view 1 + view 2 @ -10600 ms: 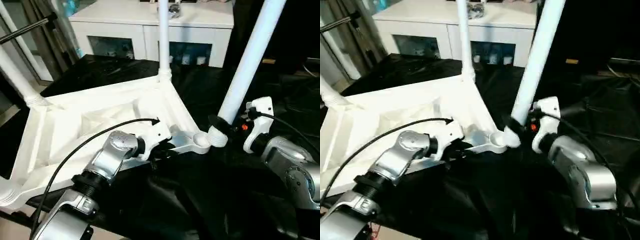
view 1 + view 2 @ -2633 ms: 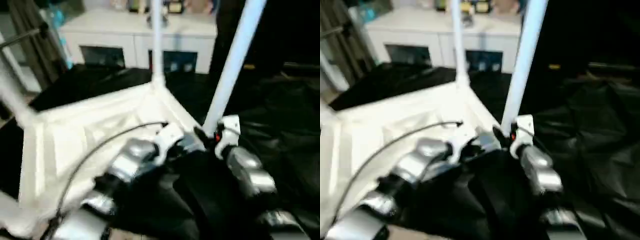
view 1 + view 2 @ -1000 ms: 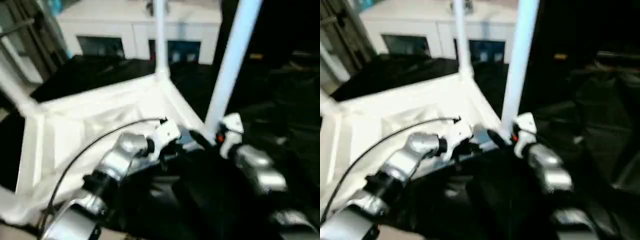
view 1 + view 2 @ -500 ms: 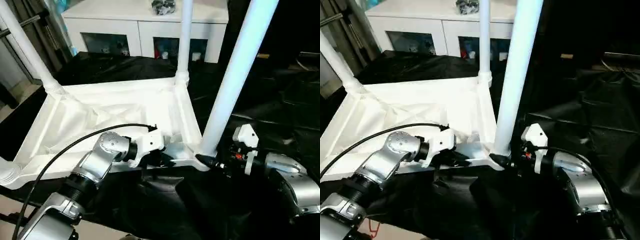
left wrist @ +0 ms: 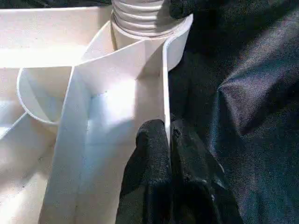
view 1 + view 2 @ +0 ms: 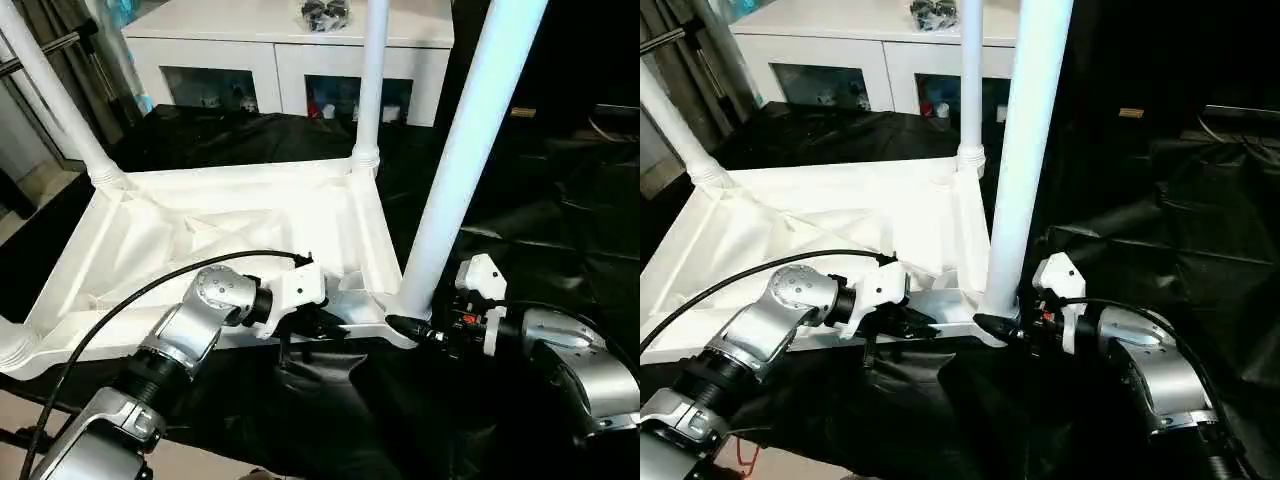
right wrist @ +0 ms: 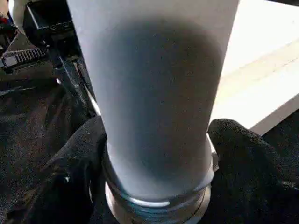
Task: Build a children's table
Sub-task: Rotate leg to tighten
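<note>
Tabletop (image 6: 230, 215) lies upside down on black-draped desk (image 6: 560, 230), legs upright in corner sockets. Left hand (image 5: 167, 140) pinched on its near rim; right hand (image 7: 154, 163) fingers around near-right leg (image 6: 455, 180) base.
</note>
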